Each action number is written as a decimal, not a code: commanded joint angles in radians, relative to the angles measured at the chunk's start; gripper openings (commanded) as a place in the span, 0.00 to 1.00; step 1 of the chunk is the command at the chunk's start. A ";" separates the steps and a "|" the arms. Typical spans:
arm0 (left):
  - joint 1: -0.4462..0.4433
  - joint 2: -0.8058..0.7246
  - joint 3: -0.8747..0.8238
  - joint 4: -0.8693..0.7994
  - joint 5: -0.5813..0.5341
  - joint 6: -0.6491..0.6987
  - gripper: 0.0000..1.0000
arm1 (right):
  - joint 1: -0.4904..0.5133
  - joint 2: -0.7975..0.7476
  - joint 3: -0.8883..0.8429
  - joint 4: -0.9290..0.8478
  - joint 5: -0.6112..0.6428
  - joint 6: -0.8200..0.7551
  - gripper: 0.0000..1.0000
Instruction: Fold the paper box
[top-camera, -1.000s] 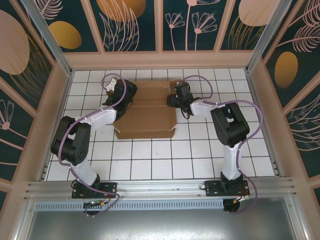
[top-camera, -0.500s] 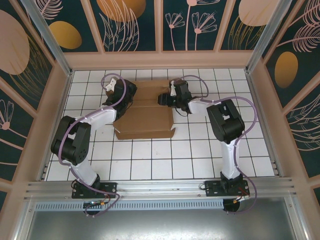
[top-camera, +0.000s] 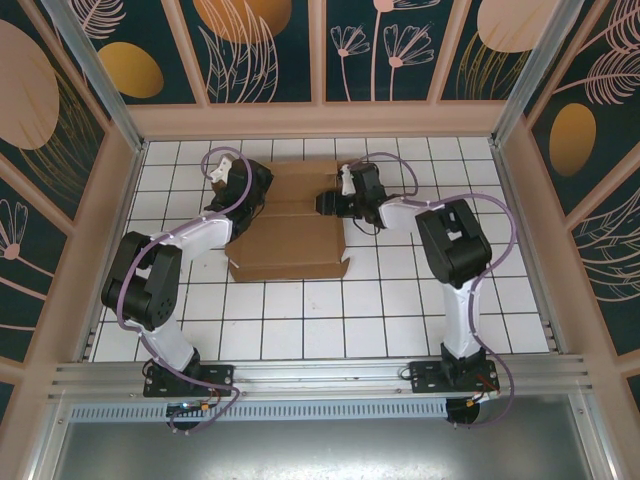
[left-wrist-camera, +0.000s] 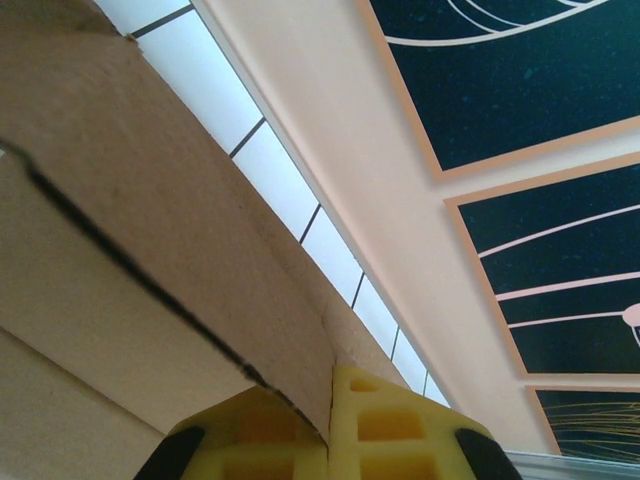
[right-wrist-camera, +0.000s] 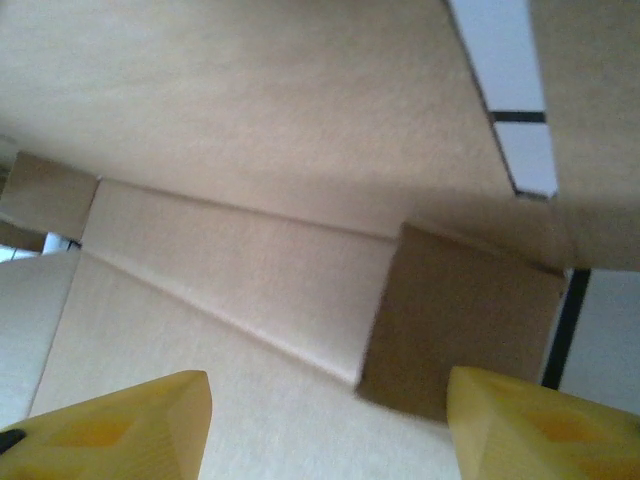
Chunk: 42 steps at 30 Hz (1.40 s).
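Side-flap folding seems underway: left claw (left-wrist-camera: 328, 425) clamps the plain brown corrugated cardboard box (top-camera: 290, 245), while right claw (right-wrist-camera: 325, 395), fingers apart, likely must grip the right flap next.

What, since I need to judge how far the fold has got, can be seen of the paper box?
The paper box is plain brown cardboard, a die-cut sheet that looks partly folded. It lies on the white tiled table between the arms. Its wide near panel lies flat with small tabs at the near corners, and creases run across the far part. The left arm's jaws are shut on an edge at its left side. The right arm's jaws stand open over its far right part, where a small flap appears raised.
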 joint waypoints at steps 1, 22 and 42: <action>-0.004 0.019 -0.033 -0.092 0.005 0.054 0.00 | -0.018 -0.146 -0.057 0.009 -0.019 -0.046 0.64; -0.003 0.029 0.057 -0.173 0.045 0.034 0.00 | -0.262 -0.293 -0.263 0.237 0.133 -0.425 0.48; 0.020 0.071 0.117 -0.199 0.119 0.050 0.00 | -0.175 -0.130 -0.139 0.186 -0.150 -0.745 0.48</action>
